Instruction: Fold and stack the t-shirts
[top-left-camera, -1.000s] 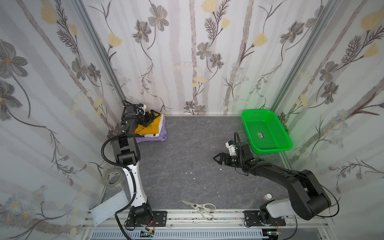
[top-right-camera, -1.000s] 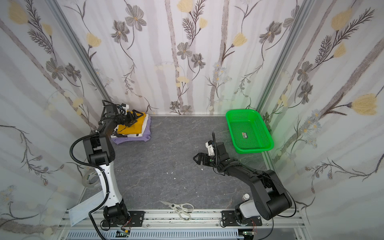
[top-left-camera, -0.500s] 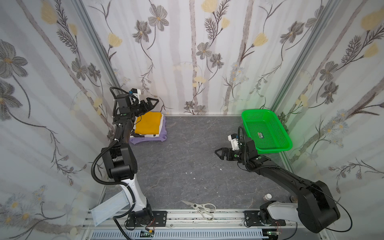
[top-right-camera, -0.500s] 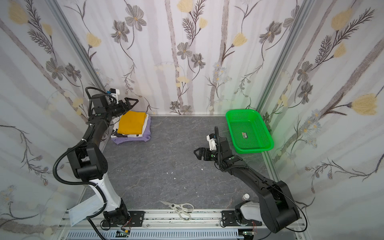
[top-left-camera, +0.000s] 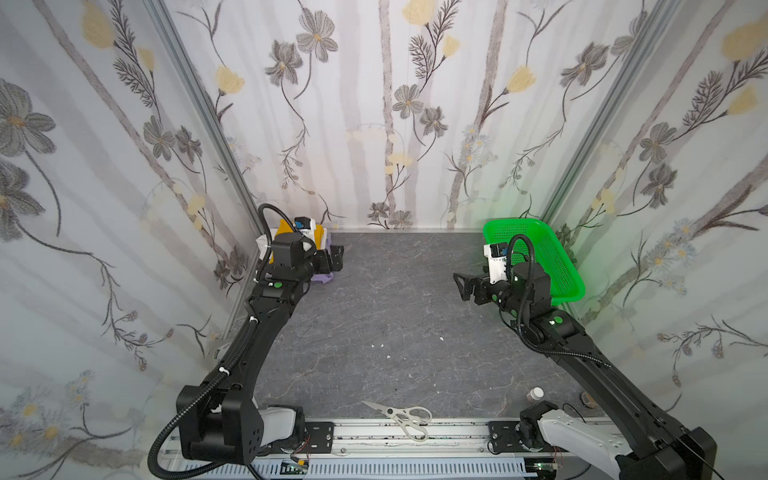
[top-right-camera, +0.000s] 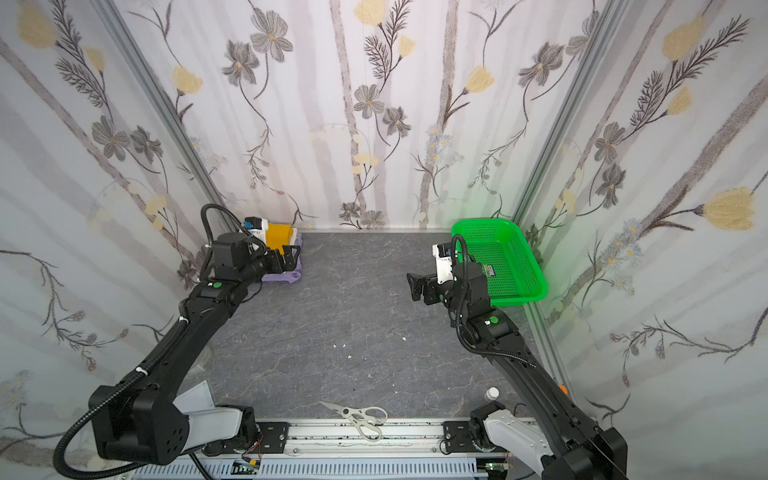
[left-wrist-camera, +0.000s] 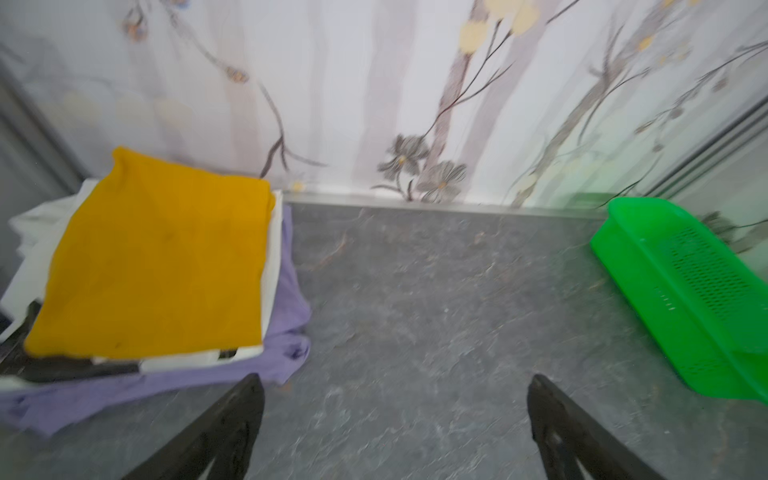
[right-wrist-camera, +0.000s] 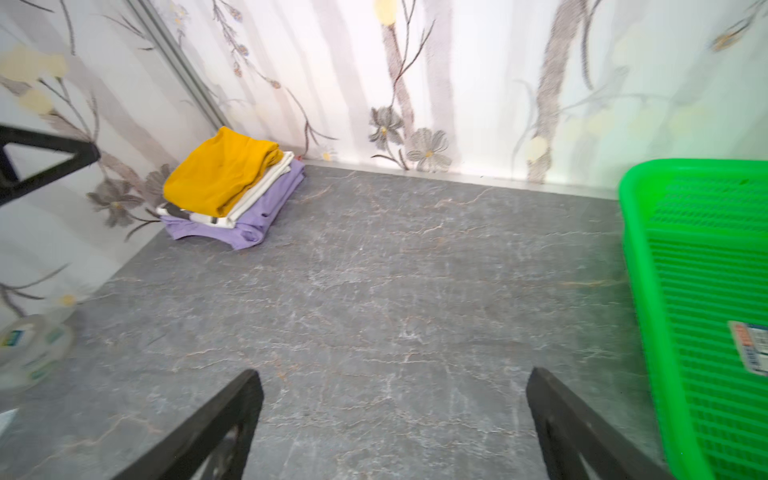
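Mustard-yellow cloth is topping the pile: the folded yellow t-shirt (right-wrist-camera: 220, 170) is lying on the white t-shirt (right-wrist-camera: 259, 193), whose black-and-grey print is showing along one edge. Both are resting on the lavender t-shirt (right-wrist-camera: 249, 226), which is spreading out a little wider than the two above it. The three are sitting as one stack (top-right-camera: 282, 249) tucked into the far left corner of the grey table (top-left-camera: 395, 324).

The left gripper (left-wrist-camera: 395, 380) is hovering just beside the stack, on the side facing the middle of the table. Its jaws are standing wide apart with nothing between them. Whether a finger is brushing the lavender cloth cannot be told.

The right gripper (right-wrist-camera: 395, 374) is hanging over the right half of the table, just beside the green basket (top-left-camera: 569, 286). Its jaws are likewise spread wide and gripping nothing.

The basket is standing in the far right corner, with a small label (right-wrist-camera: 752, 347) lying inside it. Scissors (top-left-camera: 399, 415) are lying at the middle of the near edge, well apart from the shirts.
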